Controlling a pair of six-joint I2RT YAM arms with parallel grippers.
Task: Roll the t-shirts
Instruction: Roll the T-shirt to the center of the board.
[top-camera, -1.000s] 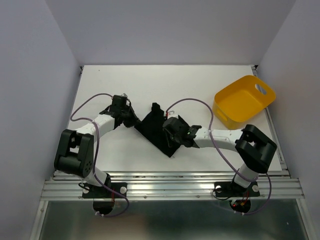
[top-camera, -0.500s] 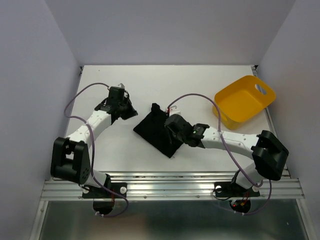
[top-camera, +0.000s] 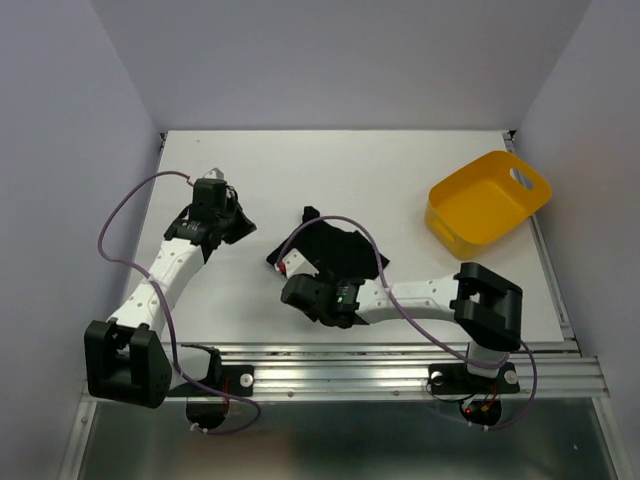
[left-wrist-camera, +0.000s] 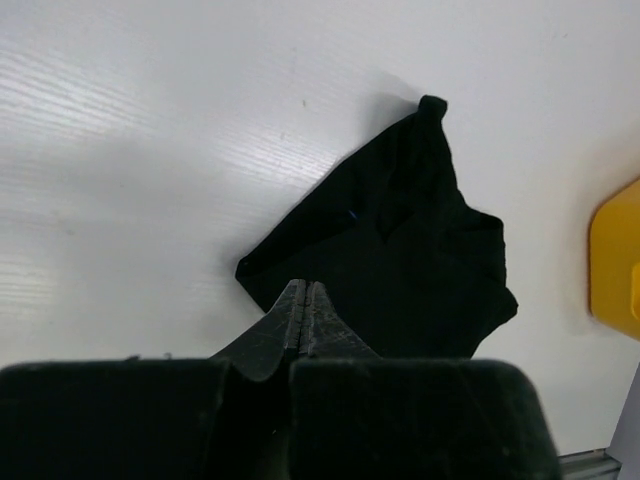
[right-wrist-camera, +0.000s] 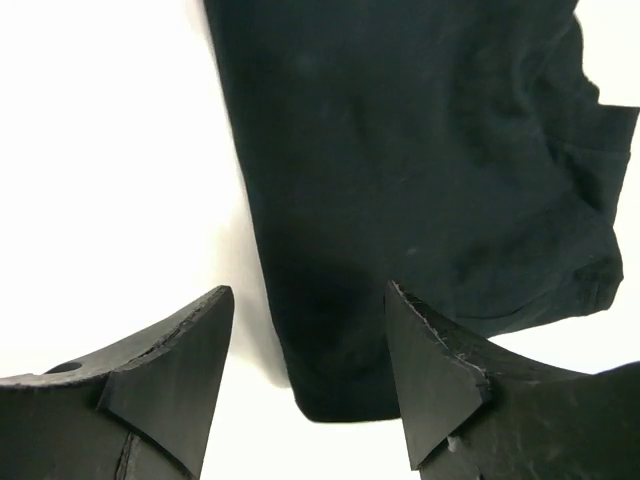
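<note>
While the right tool (right-wrist-camera: 307, 292) gapes, t-shirt (right-wrist-camera: 420, 150) lies beneath.

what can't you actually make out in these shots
Top view: the t-shirt's near edge, hidden under the right gripper.
Left wrist view: most of the yellow tub, cut off by the right edge; the t-shirt's near corner, behind the shut left gripper.
Right wrist view: the t-shirt's far part, cut off by the top edge.
All views: one t-shirt or several; black cloth shows no layers.
</note>
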